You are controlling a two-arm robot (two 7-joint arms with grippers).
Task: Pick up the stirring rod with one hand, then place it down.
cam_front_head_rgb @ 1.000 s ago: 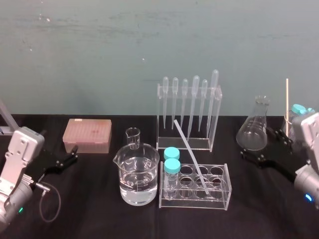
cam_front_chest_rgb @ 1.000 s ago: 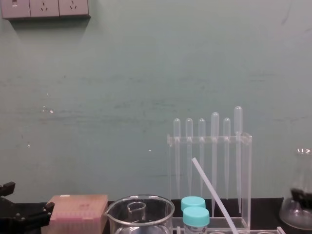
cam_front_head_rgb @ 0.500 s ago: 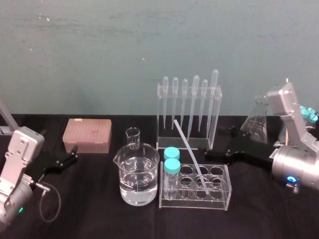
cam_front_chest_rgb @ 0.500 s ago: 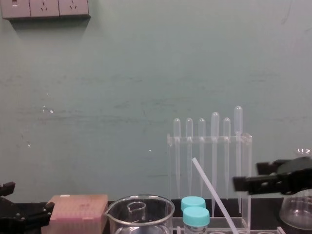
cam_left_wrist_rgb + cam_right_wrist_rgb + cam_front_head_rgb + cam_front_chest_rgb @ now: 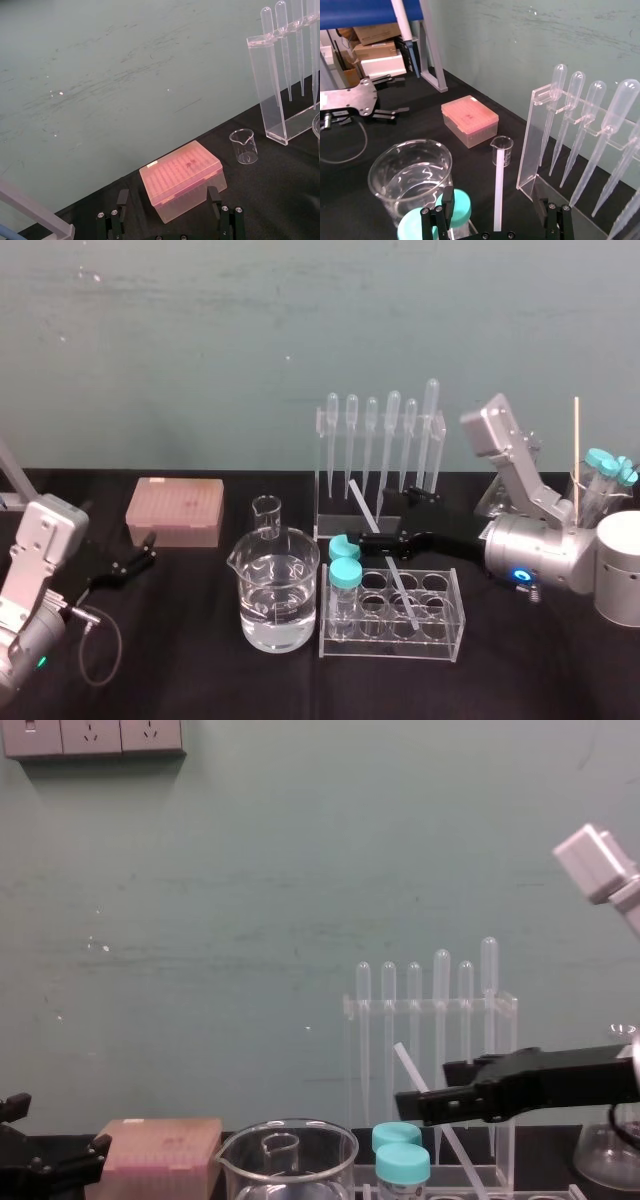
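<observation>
Status: right gripper (image 5: 385,518) was reached in from the right, pointing toward the robot's left. It was held roughly level just above the back edge of the test tube rack (image 5: 390,646) and in front of the pipette rack (image 5: 380,455). Its pale wrist block (image 5: 497,432) stuck up and back above the forearm.

In the chest view the same gripper lay horizontal across the lower half of the pipette rack and crossed the stirring rod (image 5: 407,1063).

The rod was leaning. Its lower end sat in a well of the test tube rack and its upper end tilted back toward the pipette rack.

From the right wrist view I saw the fingers (image 5: 448,202) spread apart, with the rod (image 5: 498,195) standing between them. I saw a gap on both sides, so probably no contact, though depth was hard to judge there.

The water beaker (image 5: 278,590) sat just beside the tube rack on the robot's left.

Left gripper (image 5: 140,554) was parked low on the robot's left. Its pincer was also apart, aimed at the pink tip box (image 5: 182,177) but short of it.
</observation>
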